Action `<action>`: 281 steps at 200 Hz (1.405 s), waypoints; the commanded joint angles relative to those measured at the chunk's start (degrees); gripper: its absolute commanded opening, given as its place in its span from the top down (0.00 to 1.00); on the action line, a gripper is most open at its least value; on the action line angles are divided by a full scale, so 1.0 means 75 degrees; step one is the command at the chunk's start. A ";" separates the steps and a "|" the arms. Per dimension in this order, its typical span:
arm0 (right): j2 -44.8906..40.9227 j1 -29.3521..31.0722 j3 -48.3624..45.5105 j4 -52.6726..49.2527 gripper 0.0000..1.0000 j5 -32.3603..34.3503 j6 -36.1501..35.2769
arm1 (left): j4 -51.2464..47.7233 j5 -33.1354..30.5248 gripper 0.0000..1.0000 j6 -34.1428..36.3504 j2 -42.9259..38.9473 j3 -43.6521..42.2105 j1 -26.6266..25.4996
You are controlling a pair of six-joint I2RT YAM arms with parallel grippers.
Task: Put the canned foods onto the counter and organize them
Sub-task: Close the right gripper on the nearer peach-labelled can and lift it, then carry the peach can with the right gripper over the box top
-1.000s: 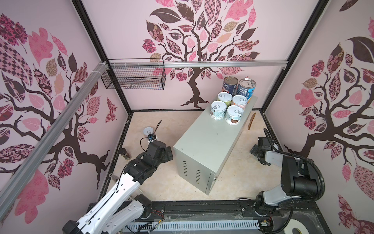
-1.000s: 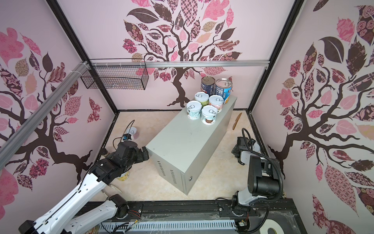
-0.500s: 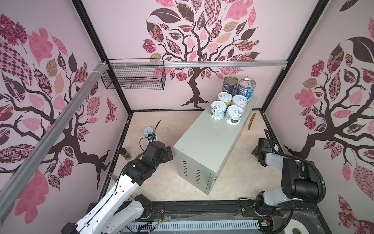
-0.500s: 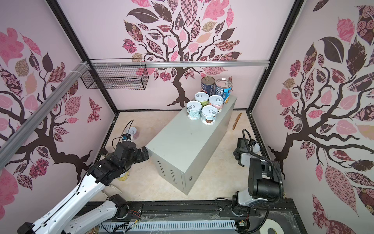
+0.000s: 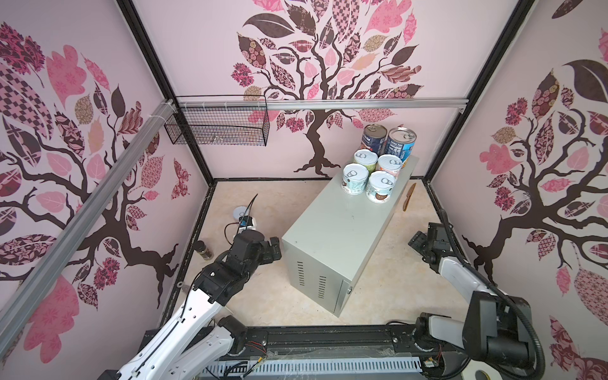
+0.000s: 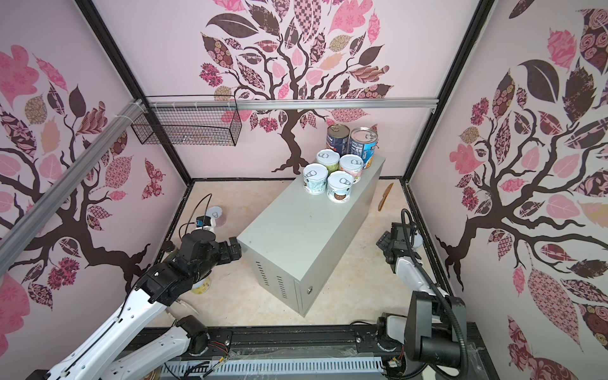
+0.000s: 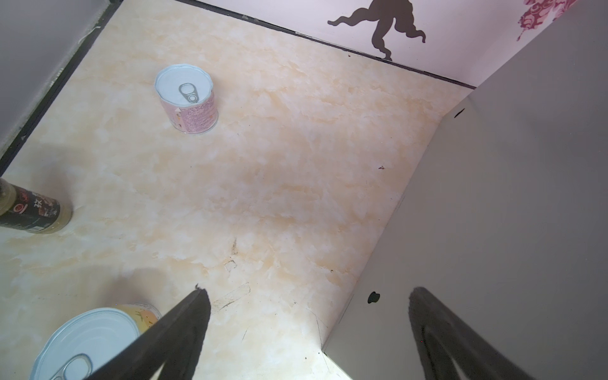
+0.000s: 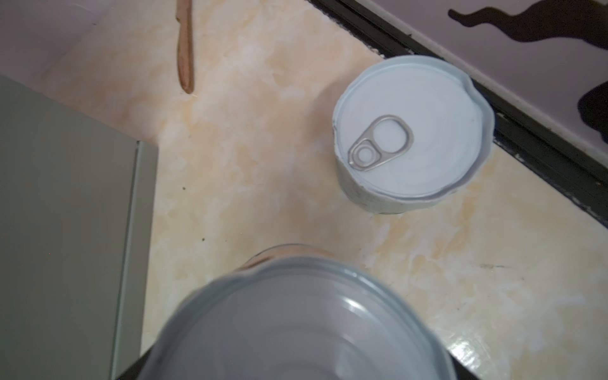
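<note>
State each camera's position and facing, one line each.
Both top views: high at front, looking down on the counter; left arm, right arm show.
Left wrist: low beside the counter, facing the pink can; open left claw shows.
Right wrist: just above a blurred can lid; no robot part clear.
Shared: the counter, in every view.

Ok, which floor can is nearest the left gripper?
The short yellow-labelled tin with the silver pull-tab lid, beside the left gripper; the pink-labelled tin stands farther off.

Change shown: fingers of the right gripper (image 5: 421,241) have narrowed around a can (image 8: 296,322) by the right edge of the floor (image 5: 394,279).
</note>
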 commanded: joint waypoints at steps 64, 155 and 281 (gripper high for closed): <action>-0.2006 0.0387 0.1243 -0.0987 0.31 -0.1562 0.0381 | 0.0718 0.1359 0.02 0.0791 -0.0712 -0.0423 -0.0039; -0.2976 0.1072 0.3136 -0.2507 0.32 -0.2249 0.0067 | -0.0106 0.0996 0.03 0.1306 -0.1078 0.0673 -0.0060; -0.2841 0.1828 0.6309 -0.4744 0.34 -0.3307 -0.0465 | -0.0916 0.0593 0.03 0.1878 -0.1052 0.2269 -0.0060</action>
